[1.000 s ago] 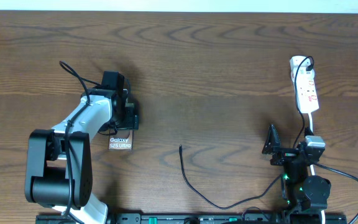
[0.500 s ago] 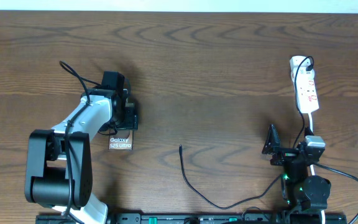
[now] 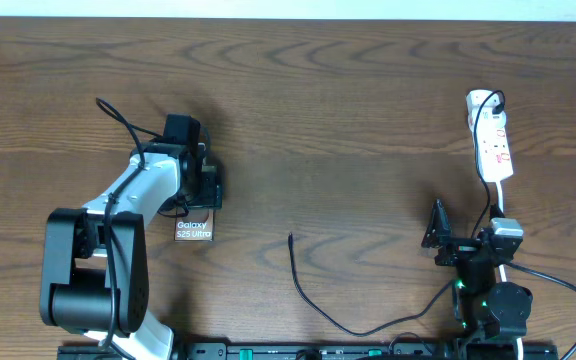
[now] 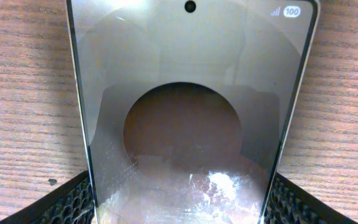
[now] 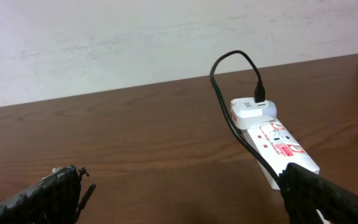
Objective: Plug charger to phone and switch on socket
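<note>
The phone (image 3: 194,230) lies on the table at the left, its white "Galaxy S25 Ultra" lettering showing. My left gripper (image 3: 204,188) is shut on its middle; in the left wrist view the phone (image 4: 191,112) fills the gap and both fingers (image 4: 73,202) press its long edges. The charger (image 3: 313,300) is a thin black cable with its free tip near the table's middle. It runs right to the white socket (image 3: 492,135) at the far right. My right gripper (image 3: 466,238) stands open, short of the socket (image 5: 272,146), with nothing between its fingers (image 5: 48,199).
A white adapter (image 5: 248,111) with the black cable plugged in sits on the socket's far end. The socket's white cord (image 3: 548,280) trails past the right arm's base. A pale wall (image 5: 166,37) rises behind the table's far edge.
</note>
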Available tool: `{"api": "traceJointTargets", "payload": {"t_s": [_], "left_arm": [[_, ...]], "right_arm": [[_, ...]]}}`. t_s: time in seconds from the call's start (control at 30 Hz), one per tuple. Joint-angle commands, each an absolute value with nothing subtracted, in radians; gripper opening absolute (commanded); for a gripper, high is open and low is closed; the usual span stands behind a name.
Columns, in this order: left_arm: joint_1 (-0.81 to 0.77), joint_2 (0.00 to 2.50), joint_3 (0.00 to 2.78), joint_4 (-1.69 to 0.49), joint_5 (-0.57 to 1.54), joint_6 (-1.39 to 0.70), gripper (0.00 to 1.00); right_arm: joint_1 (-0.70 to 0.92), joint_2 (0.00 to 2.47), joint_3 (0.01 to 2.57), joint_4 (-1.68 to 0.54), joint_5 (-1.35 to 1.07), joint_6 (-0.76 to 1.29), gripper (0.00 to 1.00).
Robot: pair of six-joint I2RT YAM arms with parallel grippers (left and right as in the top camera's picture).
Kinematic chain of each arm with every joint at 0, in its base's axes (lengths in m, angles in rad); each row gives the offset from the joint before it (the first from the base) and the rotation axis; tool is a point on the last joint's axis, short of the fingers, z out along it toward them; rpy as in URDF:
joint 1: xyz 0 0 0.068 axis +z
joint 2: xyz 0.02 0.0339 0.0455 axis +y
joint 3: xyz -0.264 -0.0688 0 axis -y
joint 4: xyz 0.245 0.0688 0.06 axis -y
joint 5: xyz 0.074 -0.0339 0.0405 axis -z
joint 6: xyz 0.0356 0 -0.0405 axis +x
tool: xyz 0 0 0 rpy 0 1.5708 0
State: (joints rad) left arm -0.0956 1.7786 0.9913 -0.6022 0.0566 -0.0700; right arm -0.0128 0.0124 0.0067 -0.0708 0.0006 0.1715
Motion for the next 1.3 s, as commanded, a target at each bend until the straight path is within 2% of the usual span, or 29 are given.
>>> {"api": "traceJointTargets", "payload": {"t_s": [0.0, 0.4, 0.97, 1.27], "left_arm": [[-0.097, 1.796, 0.957, -0.612, 0.043, -0.046, 0.07], [-0.097, 1.782, 1.035, -0.666, 0.043, -0.038, 0.07], [-0.097, 1.774, 1.264, -0.881, 0.047, -0.05, 0.07], [-0.097, 1.774, 1.264, -0.889, 0.199, -0.05, 0.07]], "right_arm": [[0.002, 0.007, 0.006, -0.075, 0.009, 0.16, 0.99], [0.002, 0.007, 0.006, -0.075, 0.009, 0.16, 0.99], [0.002, 0.007, 0.006, -0.075, 0.009, 0.16, 0.99], [0.002, 0.007, 0.006, -0.075, 0.009, 0.16, 0.99]]}}
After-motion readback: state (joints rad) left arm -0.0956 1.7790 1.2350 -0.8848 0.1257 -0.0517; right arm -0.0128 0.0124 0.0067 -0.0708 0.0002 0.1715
